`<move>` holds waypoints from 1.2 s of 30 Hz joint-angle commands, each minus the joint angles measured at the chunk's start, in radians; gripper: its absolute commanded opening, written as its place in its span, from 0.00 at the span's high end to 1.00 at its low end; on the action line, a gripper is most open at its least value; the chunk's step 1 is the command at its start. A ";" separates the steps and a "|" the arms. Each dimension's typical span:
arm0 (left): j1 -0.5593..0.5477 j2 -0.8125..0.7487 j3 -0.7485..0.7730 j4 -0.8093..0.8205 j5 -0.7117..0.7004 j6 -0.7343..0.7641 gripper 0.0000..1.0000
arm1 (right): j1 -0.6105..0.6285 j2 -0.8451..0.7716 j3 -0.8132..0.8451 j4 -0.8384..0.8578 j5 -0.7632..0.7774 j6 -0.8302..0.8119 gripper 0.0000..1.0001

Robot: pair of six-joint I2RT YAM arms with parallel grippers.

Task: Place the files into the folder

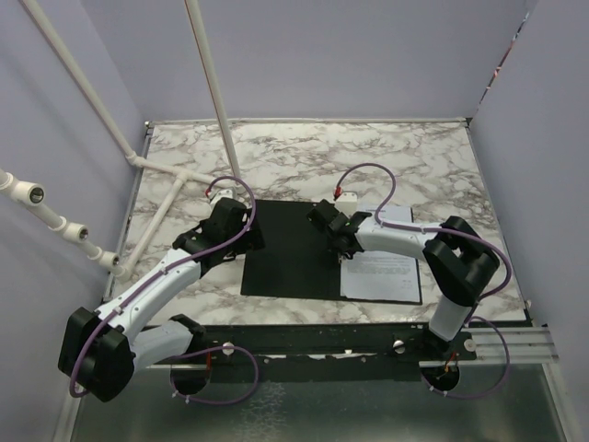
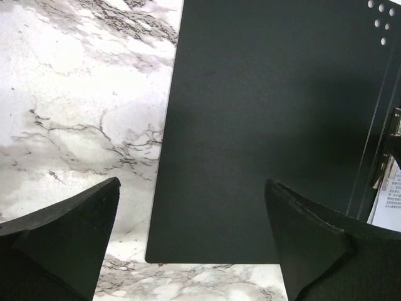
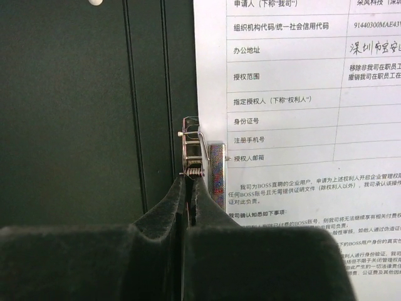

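Note:
The folder lies open on the marble table, black inside up. The files, white sheets with black text, rest on its right half. In the right wrist view the files lie beside the folder's spine, their left edge under the silver clip. My right gripper is shut, its tips touching the clip's near spring end. My left gripper hangs open over the near corner of the folder's left cover, with nothing between its fingers. The clip shows at the left wrist view's right edge.
White plastic pipes run across the table's left side and up the back wall. Purple walls close in the marble table on three sides. A metal rail runs along the near edge by the arm bases.

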 commanded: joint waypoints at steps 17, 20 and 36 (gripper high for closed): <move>0.006 0.006 -0.005 0.014 0.005 -0.002 0.01 | 0.007 -0.198 -0.043 -0.047 -0.028 -0.068 1.00; 0.007 0.027 0.010 0.014 0.004 0.007 0.01 | 0.007 -0.259 -0.055 -0.054 -0.036 -0.097 1.00; 0.157 0.005 -0.029 0.199 0.440 0.013 0.01 | -0.010 -0.500 -0.024 -0.143 -0.114 -0.220 1.00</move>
